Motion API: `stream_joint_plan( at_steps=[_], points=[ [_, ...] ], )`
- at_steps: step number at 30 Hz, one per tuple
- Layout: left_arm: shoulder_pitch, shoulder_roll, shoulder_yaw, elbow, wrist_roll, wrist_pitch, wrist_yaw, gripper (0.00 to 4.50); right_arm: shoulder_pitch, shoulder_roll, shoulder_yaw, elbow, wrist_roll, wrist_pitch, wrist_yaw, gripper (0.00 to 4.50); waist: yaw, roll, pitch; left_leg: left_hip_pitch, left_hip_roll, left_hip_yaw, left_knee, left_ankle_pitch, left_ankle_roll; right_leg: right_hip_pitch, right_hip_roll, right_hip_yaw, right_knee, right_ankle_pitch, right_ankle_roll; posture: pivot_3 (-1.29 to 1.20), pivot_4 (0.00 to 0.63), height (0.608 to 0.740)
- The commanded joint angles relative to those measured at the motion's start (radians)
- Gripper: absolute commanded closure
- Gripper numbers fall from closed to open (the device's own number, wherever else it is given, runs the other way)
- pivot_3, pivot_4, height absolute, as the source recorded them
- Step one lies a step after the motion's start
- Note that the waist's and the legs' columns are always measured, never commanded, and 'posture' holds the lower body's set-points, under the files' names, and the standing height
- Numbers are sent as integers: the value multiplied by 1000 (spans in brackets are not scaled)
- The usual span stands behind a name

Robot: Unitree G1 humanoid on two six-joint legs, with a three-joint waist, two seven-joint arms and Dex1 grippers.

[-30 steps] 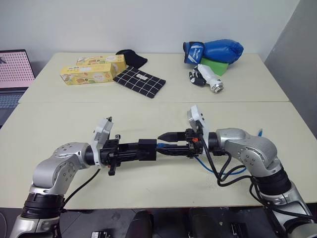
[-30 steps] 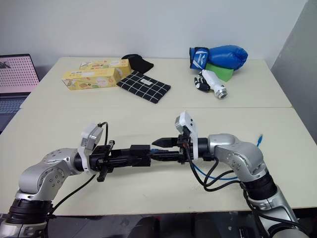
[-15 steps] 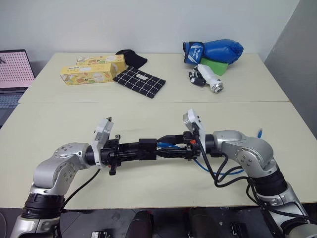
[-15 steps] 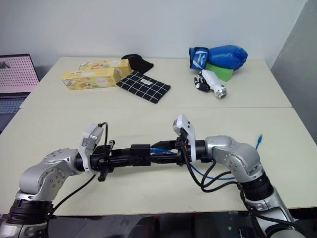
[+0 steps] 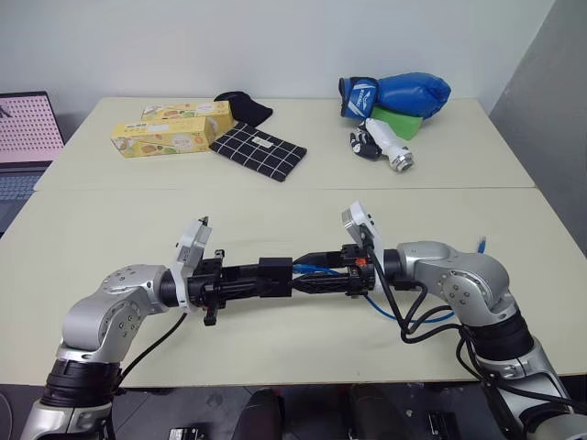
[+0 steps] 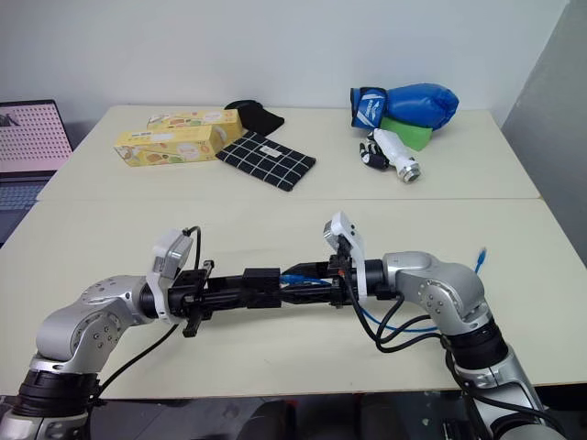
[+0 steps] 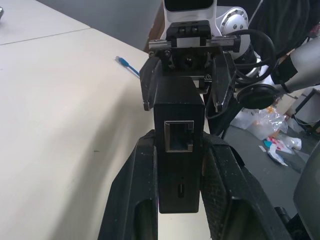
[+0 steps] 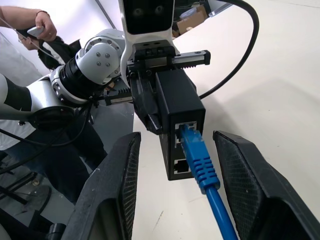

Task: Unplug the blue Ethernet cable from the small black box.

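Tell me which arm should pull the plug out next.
Right. The left gripper is shut on the small black box, while the right gripper, open, straddles the blue Ethernet cable at its plug.

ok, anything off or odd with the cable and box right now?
Nothing damaged. The blue Ethernet cable is still plugged into the small black box, which the left gripper clamps. The right gripper straddles the plug with fingers apart, not gripping it. The cable's far end lies loose on the table.
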Motion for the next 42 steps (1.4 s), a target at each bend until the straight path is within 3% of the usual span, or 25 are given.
stream_joint_plan(
  at_steps=[1,8,9,12,18,19,24,39,40,42],
  points=[
    [0,-1,2,-33,-9,0,-2,3723,-17,11,-20,-16,16,-4,5,2064,0,0,0,0,0,0,0,0,0,0,0,0,0,0,0,0,150,740],
    [2,-2,3,-33,-10,1,-1,3723,-18,7,-25,-4,15,-4,12,2064,0,0,0,0,0,0,0,0,0,0,0,0,0,0,0,0,150,740],
    [3,-2,4,-33,-10,2,0,3723,-18,6,-26,-3,15,-3,12,2430,0,0,0,0,0,0,0,0,0,0,0,0,0,0,0,0,150,740],
    [4,-3,4,-35,-11,3,0,3723,-19,2,-32,5,20,1,18,2976,0,0,0,0,0,0,0,0,0,0,0,0,0,0,0,0,150,740],
    [7,-5,5,-36,-12,3,2,3723,-20,-5,-34,13,20,4,29,2995,0,0,0,0,0,0,0,0,0,0,0,0,0,0,0,0,150,740],
    [8,-5,6,-36,-12,3,3,3723,-20,-7,-33,13,21,4,31,3358,0,0,0,0,0,0,0,0,0,0,0,0,0,0,0,0,150,740],
    [10,-6,8,-35,-13,3,5,3723,-19,-22,-32,12,29,13,54,4171,0,0,0,0,0,0,0,0,0,0,0,0,0,0,0,0,150,740],
    [16,-4,9,-40,-16,7,-2,3723,-18,-22,-30,15,20,21,61,4184,0,0,0,0,0,0,0,0,0,0,0,0,0,0,0,0,150,740],
    [18,-5,9,-42,-16,8,-2,3723,-17,-21,-29,15,16,19,57,4407,0,0,0,0,0,0,0,0,0,0,0,0,0,0,0,0,150,740],
    [20,-5,10,-44,-16,9,-2,3723,-16,-17,-28,17,10,15,50,4441,0,0,0,0,0,0,0,0,0,0,0,0,0,0,0,0,150,740]
  ],
)
